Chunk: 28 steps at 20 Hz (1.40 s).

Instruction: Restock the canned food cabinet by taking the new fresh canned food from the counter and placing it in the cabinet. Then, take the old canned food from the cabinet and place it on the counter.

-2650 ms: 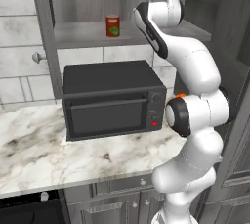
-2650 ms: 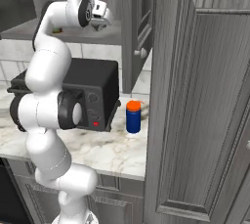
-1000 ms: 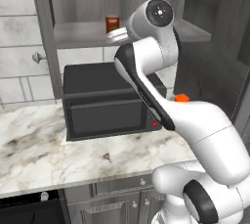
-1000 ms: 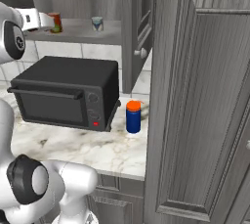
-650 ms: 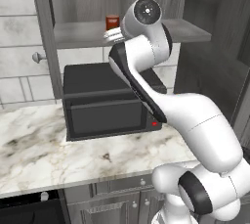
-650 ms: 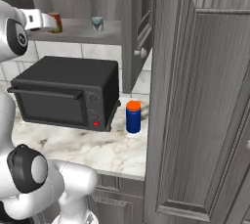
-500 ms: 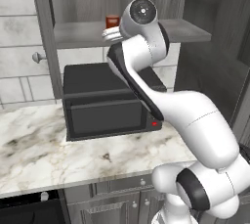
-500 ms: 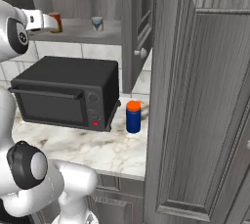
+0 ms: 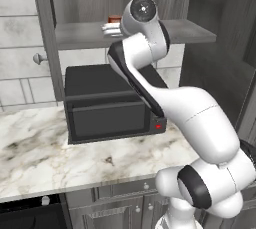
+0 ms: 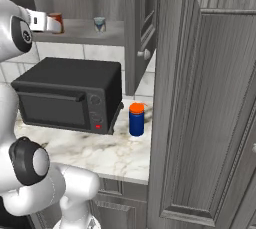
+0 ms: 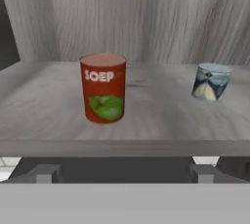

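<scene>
The old canned food, a red can with a green patch, stands upright on the cabinet shelf board. The new canned food, a short silvery can with a grey-blue label, stands on the same board to its right. My gripper is open in front of the shelf edge, fingertips spread wide, short of the red can. From the right base view the gripper is level with the shelf, right by the red can, and the silvery can is further along. The left base view shows the hand at the red can.
A dark oven sits on the marble counter under the shelf. A blue bottle with orange cap stands beside the oven. The open cabinet door and a tall grey cabinet are to the right.
The arm has drawn back from the silvery can and moved left, bringing the hand in front of the red can. In the last half second it edged slightly closer.
</scene>
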Motion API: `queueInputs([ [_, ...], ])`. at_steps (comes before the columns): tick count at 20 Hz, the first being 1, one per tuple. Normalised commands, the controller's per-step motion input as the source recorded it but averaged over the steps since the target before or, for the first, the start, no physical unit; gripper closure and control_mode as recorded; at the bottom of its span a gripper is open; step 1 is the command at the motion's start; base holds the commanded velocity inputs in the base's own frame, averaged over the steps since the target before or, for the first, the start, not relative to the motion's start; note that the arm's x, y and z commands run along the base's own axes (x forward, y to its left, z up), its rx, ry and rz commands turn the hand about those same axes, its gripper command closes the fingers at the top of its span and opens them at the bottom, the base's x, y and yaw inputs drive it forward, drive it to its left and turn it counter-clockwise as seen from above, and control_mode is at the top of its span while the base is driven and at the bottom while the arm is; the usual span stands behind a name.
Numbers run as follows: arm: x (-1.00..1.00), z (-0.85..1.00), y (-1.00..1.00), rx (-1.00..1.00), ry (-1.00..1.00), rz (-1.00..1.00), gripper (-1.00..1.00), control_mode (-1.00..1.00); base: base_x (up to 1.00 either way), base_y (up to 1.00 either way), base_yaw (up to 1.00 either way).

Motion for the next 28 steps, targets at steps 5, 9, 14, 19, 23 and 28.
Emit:
queueInputs([
  [5, 0.29, 0.0, 0.01, 0.0, 0.01, 0.0, -1.0, -1.0, 0.0, 0.0, 0.0],
  [9, 0.31, 0.0, 0.11, 0.0, 0.04, 0.0, -1.0, -1.0, 0.0, 0.0, 0.0],
  [14, 0.3, 0.0, 0.11, 0.0, 0.05, 0.0, -1.0, -1.0, 0.0, 0.0, 0.0],
  [19, 0.35, 0.0, 0.17, -0.02, 0.05, 0.0, -1.0, -1.0, 0.0, 0.0, 0.0],
  [23, 0.37, 0.0, 0.11, -0.02, 0.01, 0.0, -1.0, -1.0, 0.0, 0.0, 0.0],
  [28, 0.34, 0.0, 0.0, 0.0, 0.0, 0.0, -1.0, -1.0, 0.0, 0.0, 0.0],
])
